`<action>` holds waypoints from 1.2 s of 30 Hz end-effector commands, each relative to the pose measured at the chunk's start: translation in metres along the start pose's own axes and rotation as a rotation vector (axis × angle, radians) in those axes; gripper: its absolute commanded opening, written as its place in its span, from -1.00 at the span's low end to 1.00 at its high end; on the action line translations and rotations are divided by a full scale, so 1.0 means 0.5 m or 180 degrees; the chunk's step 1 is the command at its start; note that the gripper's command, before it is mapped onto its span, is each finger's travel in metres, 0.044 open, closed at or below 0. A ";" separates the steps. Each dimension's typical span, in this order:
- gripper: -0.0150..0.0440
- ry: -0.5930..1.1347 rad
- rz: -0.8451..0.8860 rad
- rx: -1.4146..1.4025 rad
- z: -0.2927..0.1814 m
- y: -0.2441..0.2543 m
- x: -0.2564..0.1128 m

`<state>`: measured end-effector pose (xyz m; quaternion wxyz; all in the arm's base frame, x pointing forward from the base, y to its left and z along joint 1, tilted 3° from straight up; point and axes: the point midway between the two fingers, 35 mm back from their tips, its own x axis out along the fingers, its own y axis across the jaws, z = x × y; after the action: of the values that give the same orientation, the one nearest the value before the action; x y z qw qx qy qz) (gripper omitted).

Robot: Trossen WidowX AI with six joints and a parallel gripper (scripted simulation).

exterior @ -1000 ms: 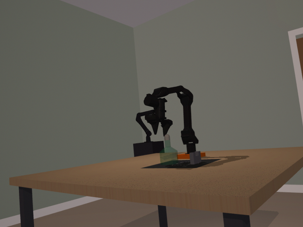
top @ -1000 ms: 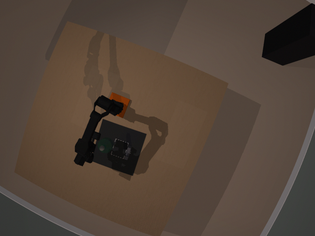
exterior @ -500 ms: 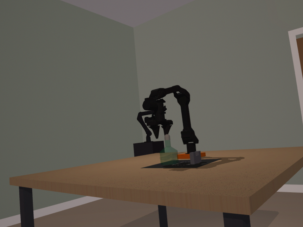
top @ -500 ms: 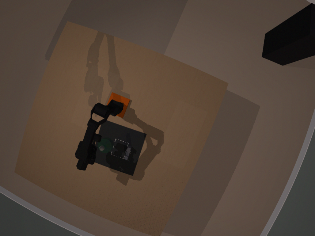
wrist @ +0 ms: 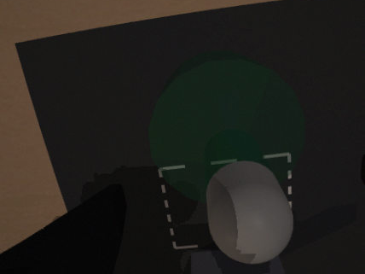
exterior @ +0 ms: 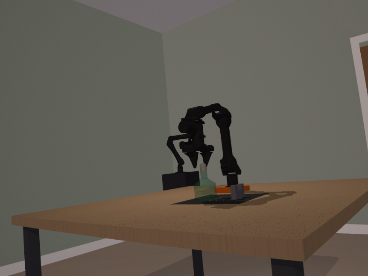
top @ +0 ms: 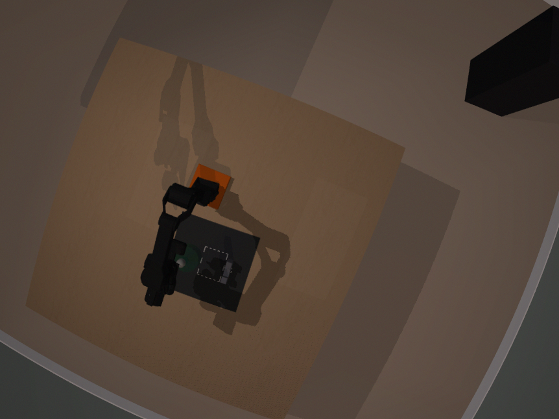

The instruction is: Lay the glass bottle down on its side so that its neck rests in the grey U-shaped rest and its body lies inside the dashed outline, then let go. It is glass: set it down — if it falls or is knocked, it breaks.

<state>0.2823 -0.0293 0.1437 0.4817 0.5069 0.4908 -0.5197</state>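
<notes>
- One glass bottle [top: 190, 257] [exterior: 205, 185] [wrist: 226, 96]
- One grey rest [top: 227, 272] [exterior: 237, 191] [wrist: 205, 263]
- One dashed outline [top: 205, 247] [exterior: 211, 199] [wrist: 281, 155]
- One dark mat [top: 244, 242] [exterior: 184, 201] [wrist: 85, 87]
- One orange plate [top: 212, 170] [exterior: 246, 188]
- One end effector [exterior: 200, 166] [wrist: 241, 181], two fingers [exterior: 193, 159]
- One counter [top: 279, 125] [exterior: 153, 224] [wrist: 107, 2]
- Three legs [exterior: 32, 251] visible below the counter's edges

Top looks down, exterior sidelong from afar, wrist closely downward.
</notes>
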 end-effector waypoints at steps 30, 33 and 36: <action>-0.07 0.0002 -0.0004 0.0012 -0.027 -0.003 -0.001; -0.07 0.0002 -0.0004 0.0012 -0.027 -0.003 -0.001; -0.07 0.0002 -0.0004 0.0012 -0.027 -0.003 -0.001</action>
<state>0.2817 -0.0161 0.1437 0.4817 0.5056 0.4911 -0.5207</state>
